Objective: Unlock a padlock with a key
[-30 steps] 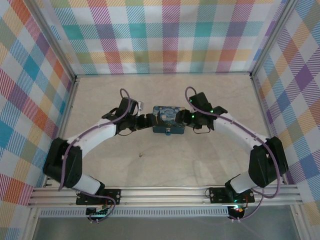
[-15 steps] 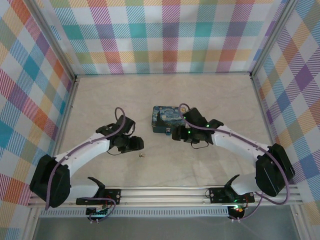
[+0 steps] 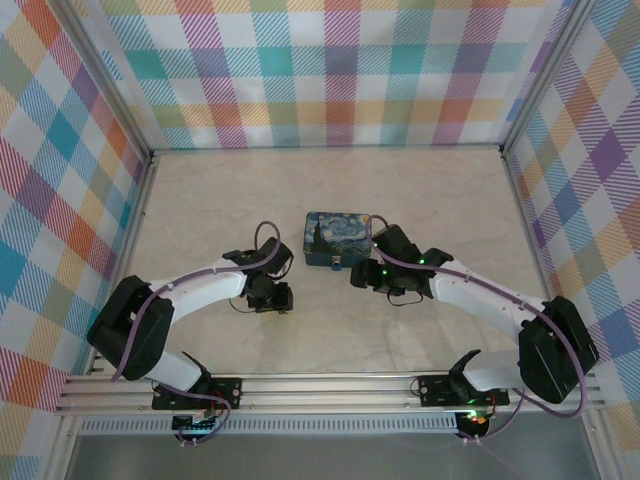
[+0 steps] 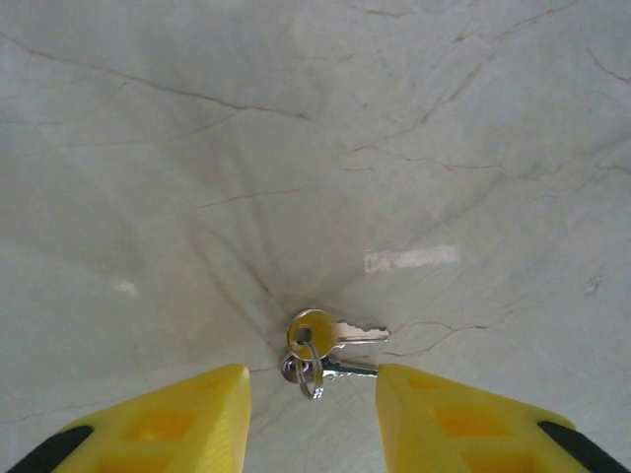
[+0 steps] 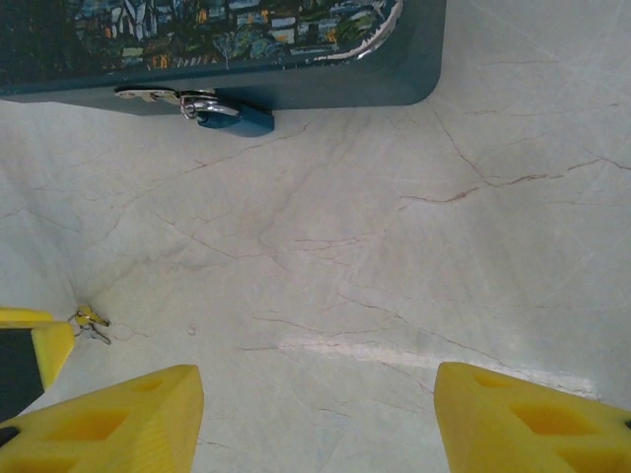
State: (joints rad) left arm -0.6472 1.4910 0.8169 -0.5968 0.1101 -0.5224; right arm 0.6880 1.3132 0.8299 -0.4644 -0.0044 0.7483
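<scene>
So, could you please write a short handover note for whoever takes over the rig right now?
Left end effector: open, low over the keys, straddling them, not gripping.
Right end effector: open and empty, in front of the box.
The keys lie on the table, two on a ring. The padlock hangs on the box latch.
Done: left arm lined up on the keys.
Left to do: grasp a key, put it in the padlock, turn it, open the lock.
</scene>
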